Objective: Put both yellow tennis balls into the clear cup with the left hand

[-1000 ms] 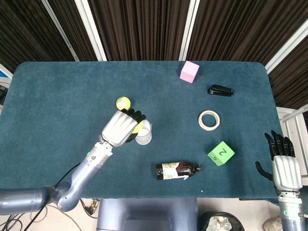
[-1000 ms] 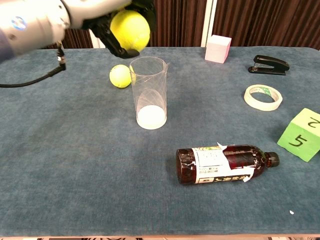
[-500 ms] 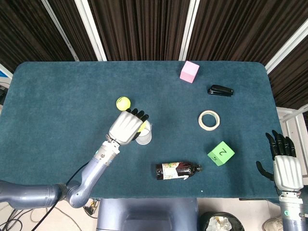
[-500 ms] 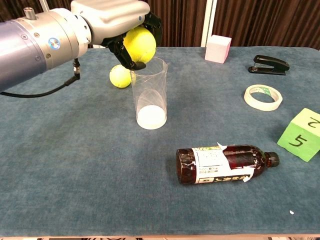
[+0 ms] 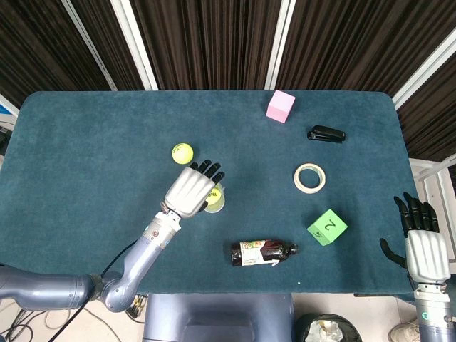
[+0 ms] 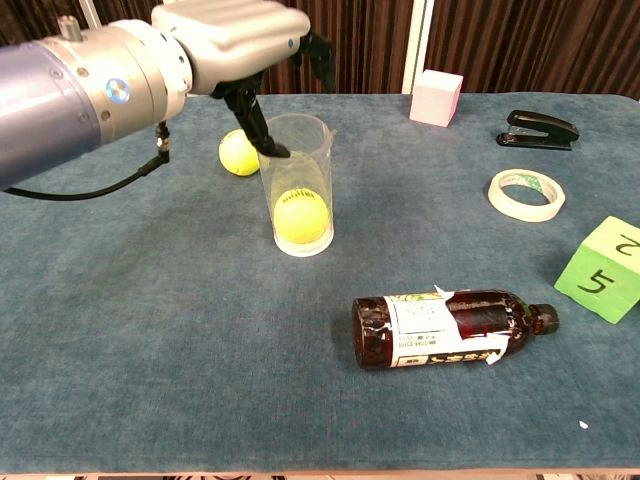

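One yellow tennis ball [image 6: 301,215] sits at the bottom of the clear cup [image 6: 297,185], which stands upright near the middle of the table [image 5: 85,142]; by that, the first half of the task looks done. The left hand [image 6: 235,35] hangs directly over the cup's rim with its fingers spread and pointing roughly level across the opening, holding nothing. The second yellow tennis ball [image 6: 240,152] lies on the table just beyond and to the left of the cup, close to it but apart, so the step in hand is the release over the cup and the turn toward the remaining ball. The next move calls for lifting the hand clear of the rim without knocking the cup over, shifting a little to the far left, and coming down over the ball to close the fingers around it. The closeness of ball and cup leaves little room, so a brush against the cup wall is a likely risk. The right hand [image 5: 425,246] rests off the near right corner of the table, fingers extended and empty.
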`<state>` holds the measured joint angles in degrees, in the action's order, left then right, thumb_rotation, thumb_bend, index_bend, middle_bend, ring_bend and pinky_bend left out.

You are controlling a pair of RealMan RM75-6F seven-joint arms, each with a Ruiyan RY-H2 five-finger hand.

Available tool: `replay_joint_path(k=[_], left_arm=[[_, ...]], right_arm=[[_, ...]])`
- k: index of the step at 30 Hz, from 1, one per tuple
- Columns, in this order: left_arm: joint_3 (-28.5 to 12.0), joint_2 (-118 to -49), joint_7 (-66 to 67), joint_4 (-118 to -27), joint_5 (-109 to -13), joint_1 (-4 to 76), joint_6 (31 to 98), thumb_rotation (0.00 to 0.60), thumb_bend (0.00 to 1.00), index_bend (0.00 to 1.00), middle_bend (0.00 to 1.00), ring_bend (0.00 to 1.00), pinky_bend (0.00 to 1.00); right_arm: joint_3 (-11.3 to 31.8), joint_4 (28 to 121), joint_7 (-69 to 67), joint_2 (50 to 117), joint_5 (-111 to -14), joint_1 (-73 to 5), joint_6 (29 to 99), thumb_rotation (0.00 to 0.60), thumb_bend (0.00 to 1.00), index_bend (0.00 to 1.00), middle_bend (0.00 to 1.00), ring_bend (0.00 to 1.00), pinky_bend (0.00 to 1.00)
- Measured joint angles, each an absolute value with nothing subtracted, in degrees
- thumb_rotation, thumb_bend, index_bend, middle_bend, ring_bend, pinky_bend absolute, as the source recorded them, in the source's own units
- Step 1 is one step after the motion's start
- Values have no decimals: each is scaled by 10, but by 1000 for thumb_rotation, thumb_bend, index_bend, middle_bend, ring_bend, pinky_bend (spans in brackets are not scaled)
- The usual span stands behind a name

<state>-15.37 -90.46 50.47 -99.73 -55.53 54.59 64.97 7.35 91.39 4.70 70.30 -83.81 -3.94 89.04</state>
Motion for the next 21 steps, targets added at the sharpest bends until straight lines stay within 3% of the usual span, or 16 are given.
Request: replay_joint_path(k=[10, 16, 21], left_arm=[[-166, -880, 476, -987, -596, 528, 711, 600, 60, 288, 208, 190, 395], [-168, -839, 443, -934, -552, 507, 691, 600, 59, 252, 176, 187, 374], [-167, -835, 393, -866, -526, 500, 644, 600, 43, 221, 131, 120, 300]], right_arm=[[73, 913, 48, 704, -838, -40, 890, 600, 352, 90, 0, 0, 0], [72, 912, 61, 710, -836, -41, 887, 600, 352, 90, 0, 0, 0], [72, 907, 70, 715, -829, -43, 881, 600, 352, 90, 0, 0, 0]])
